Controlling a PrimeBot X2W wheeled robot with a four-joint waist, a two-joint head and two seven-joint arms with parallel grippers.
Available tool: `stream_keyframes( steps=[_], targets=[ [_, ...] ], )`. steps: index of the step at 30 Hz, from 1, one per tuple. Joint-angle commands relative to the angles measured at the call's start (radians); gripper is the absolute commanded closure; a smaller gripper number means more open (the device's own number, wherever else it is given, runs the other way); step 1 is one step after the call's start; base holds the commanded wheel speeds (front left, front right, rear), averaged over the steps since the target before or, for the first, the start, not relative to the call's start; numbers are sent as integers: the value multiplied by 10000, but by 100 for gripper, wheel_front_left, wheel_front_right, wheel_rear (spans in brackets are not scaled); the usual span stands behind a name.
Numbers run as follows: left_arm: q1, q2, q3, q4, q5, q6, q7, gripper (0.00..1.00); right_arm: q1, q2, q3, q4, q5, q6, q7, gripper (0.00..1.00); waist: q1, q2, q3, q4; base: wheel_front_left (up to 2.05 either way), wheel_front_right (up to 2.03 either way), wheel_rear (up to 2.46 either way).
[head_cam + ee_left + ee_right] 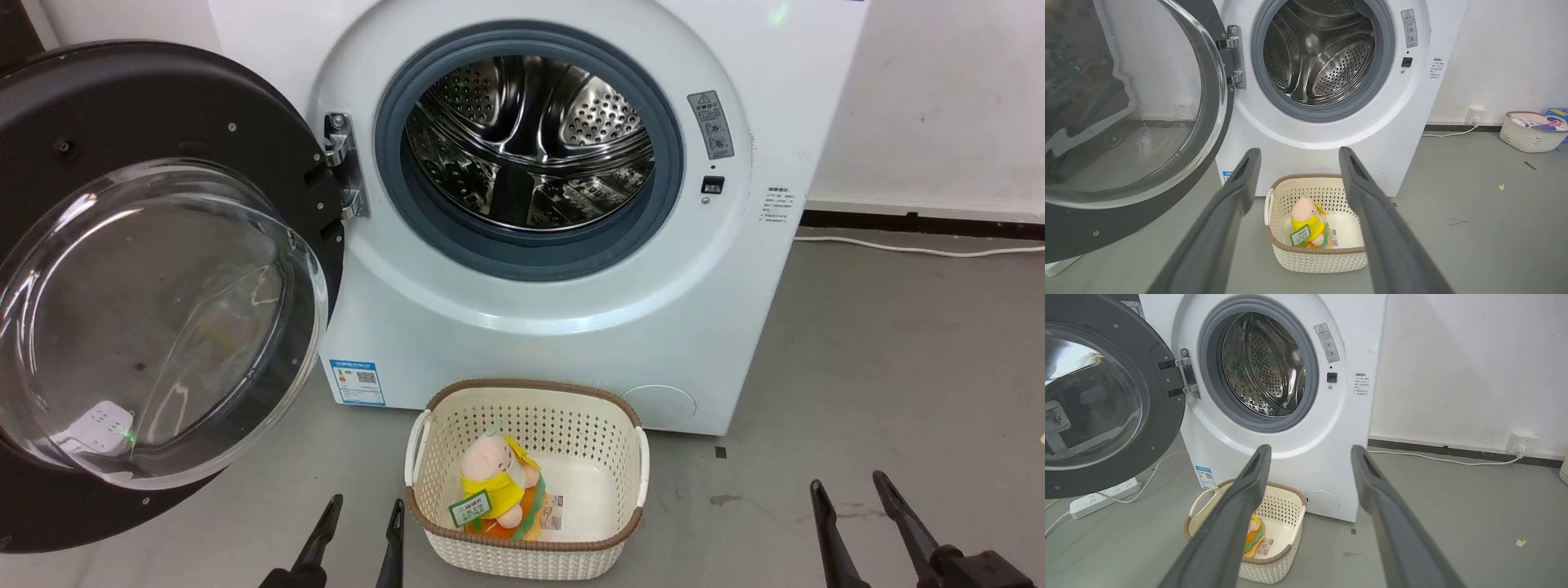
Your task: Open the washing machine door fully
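A grey concrete floor runs up to a white wall with a dark skirting strip at its foot. The washing machine stands against that wall, its steel drum bare inside the grey-blue gasket. The washing machine door is swung wide on the hinge at the left of the opening as the head view shows it. Its inner face and clear glass bowl turn toward the robot, and the whole disc stands clear of the opening. A cream basket sits on the floor just in front of the machine, with a pink-headed plush toy in yellow lying in it. In the right wrist view a white power strip lies on the floor below the door, and a wall socket sits low on the wall to the right. The left wrist view shows a second basket by the wall, well apart from the machine.

Both arms are held low, short of the machine. The left gripper is at the lower left of the head view, just beside the basket's left end, fingers pointing up toward the machine. The right gripper is at the lower right over bare floor, well apart from the basket. The jaws of each stand apart and empty, touching neither the door nor the machine.
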Motion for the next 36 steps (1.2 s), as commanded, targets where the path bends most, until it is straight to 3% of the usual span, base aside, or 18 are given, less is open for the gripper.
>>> stream_keyframes(
  steps=[1, 31, 32, 36],
  targets=[
    [75, -55, -24, 41, 109, 7, -55, 0, 126, 25, -81, 88, 66, 8, -47, 0, 0, 0, -1, 28, 0, 0, 0],
    [-58, -171, 167, 59, 55, -88, -55, 0, 174, 26, -138, 361, 6, 8, -47, 0, 0, 0, -66, 156, 0, 0, 0],
    [-17, -174, 133, 80, 64, -86, 1, 100, 18, 0, -146, 379, 40, 0, 1, 100, 0, 0, -65, 158, 0, 0, 0],
    [-39, -177, 132, 73, 81, -83, 49, 100, -24, 0, -134, 367, 30, 0, 47, 100, 0, 0, -46, 156, 0, 0, 0]
  ],
)
